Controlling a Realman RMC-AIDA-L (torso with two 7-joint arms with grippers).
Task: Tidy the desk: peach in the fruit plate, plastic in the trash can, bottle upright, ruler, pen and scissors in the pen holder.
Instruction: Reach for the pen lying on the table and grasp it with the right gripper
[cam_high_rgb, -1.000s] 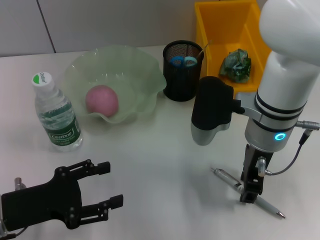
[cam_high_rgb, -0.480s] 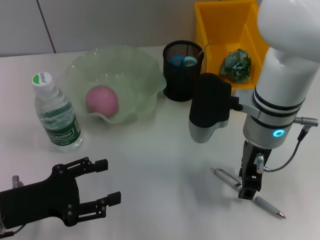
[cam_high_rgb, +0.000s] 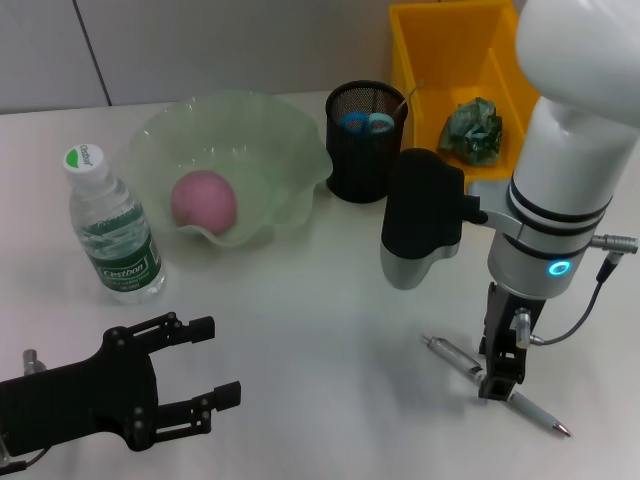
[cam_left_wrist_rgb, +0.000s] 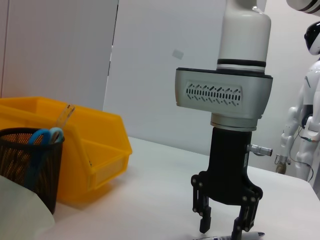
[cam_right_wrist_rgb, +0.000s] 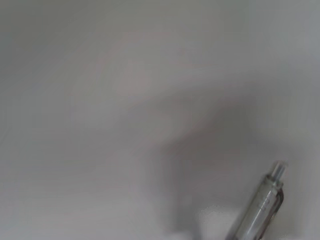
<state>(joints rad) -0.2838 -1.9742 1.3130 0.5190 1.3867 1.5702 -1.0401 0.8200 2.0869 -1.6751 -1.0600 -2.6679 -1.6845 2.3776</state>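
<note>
Well in front of the pen holder (cam_high_rgb: 366, 140), the pen (cam_high_rgb: 497, 388) is lying on the worktop (cam_high_rgb: 320, 330) while the right pincer (cam_left_wrist_rgb: 223, 227) is straddling it with fingers spread; the left pincer (cam_high_rgb: 212, 375), released, is idling in front of the bottle (cam_high_rgb: 112, 228).

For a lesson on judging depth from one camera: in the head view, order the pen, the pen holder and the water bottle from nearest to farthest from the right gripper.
1. Pen: on the table directly under the right gripper.
2. Pen holder: farther back, beside the yellow bin.
3. Water bottle: upright, far across on the robot's left.
</note>
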